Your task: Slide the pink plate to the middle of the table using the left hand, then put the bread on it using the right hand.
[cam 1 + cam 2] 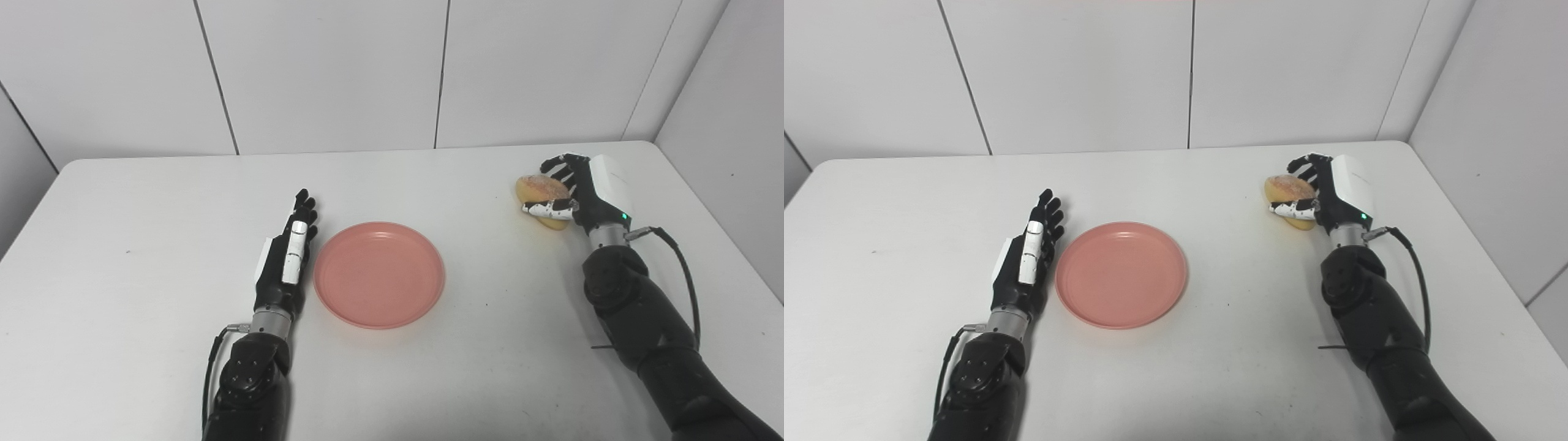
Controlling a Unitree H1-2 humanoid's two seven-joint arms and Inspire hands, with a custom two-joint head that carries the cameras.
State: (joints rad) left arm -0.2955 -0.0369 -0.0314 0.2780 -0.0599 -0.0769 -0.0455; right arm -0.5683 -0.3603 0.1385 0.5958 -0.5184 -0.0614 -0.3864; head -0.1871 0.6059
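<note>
Pink plate (379, 275) seen near tabletop (153, 202) middle — slide judged done. Left robot hand (288, 257) flat, fingers extended, empty. Bread (542, 191) gripped by right robot hand (579, 190) — placing remains.

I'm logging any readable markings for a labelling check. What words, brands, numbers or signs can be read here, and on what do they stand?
None can be read.
Pink plate: plain, no print.
Bread: no label.
Left hand and right hand: plain white panels, no lettering visible; the right hand shows only a small green light.
Table and wall panels: unmarked.
</note>
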